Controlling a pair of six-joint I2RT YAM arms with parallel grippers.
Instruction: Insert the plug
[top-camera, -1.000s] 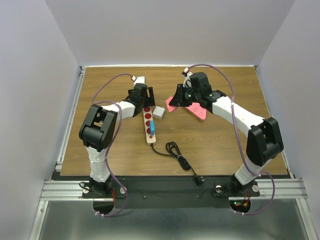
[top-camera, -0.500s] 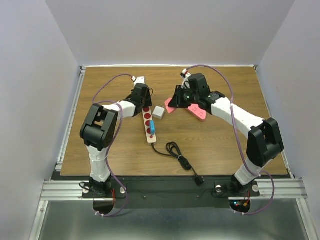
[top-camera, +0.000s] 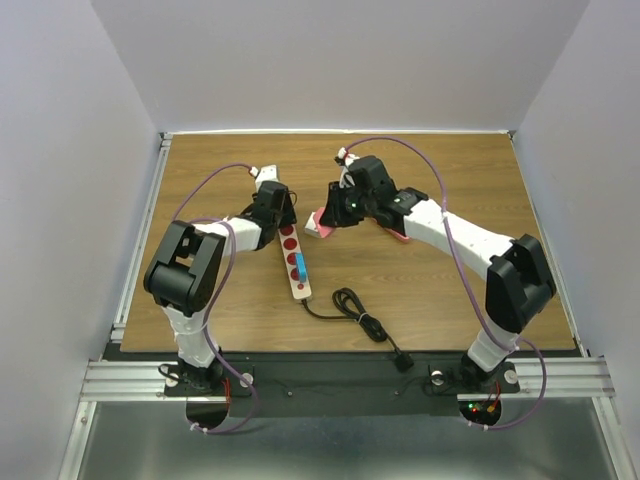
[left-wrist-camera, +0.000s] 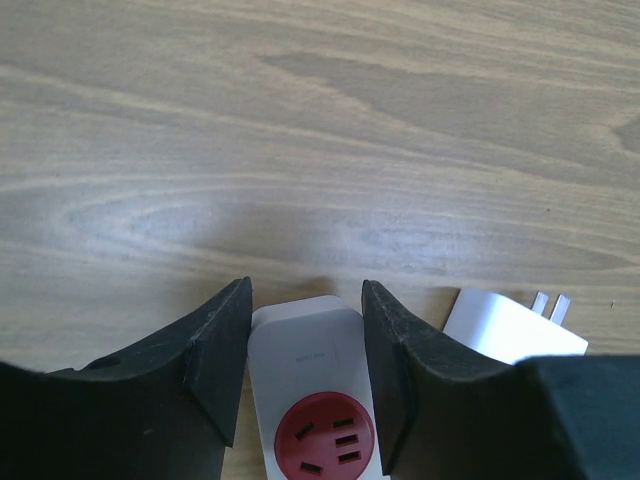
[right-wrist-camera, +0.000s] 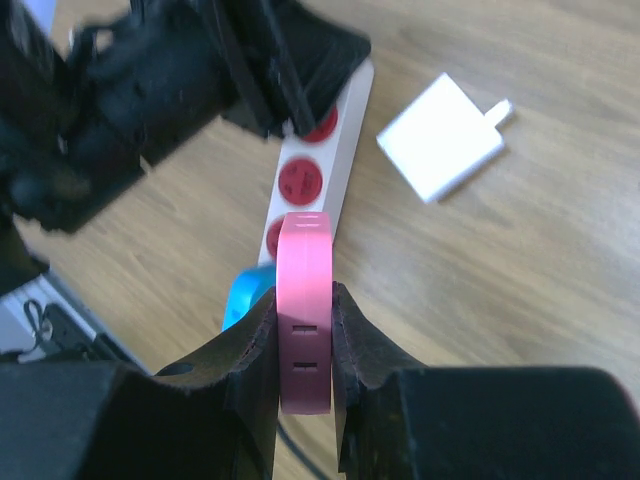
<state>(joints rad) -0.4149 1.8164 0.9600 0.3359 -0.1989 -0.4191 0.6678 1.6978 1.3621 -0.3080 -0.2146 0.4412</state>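
Note:
A white power strip (top-camera: 293, 262) with red sockets lies on the wooden table, with a blue plug (top-camera: 300, 268) in one socket. My left gripper (top-camera: 279, 214) is shut on the strip's far end; in the left wrist view its jaws (left-wrist-camera: 305, 300) press both sides of the strip (left-wrist-camera: 300, 345) above a red socket (left-wrist-camera: 322, 440). My right gripper (top-camera: 331, 217) is shut on a pink plug (right-wrist-camera: 305, 260), held on edge above the table right of the strip (right-wrist-camera: 325, 180). The blue plug (right-wrist-camera: 245, 295) shows just behind it.
A white adapter (right-wrist-camera: 443, 150) with two prongs lies right of the strip's far end and also shows in the left wrist view (left-wrist-camera: 510, 325). A second pink piece (top-camera: 397, 234) lies under the right arm. The strip's black cable (top-camera: 355, 312) coils toward the near edge.
My right gripper has carried the pink plug left, toward the strip's far end. My left gripper and the strip's far end have shifted slightly toward the near edge.

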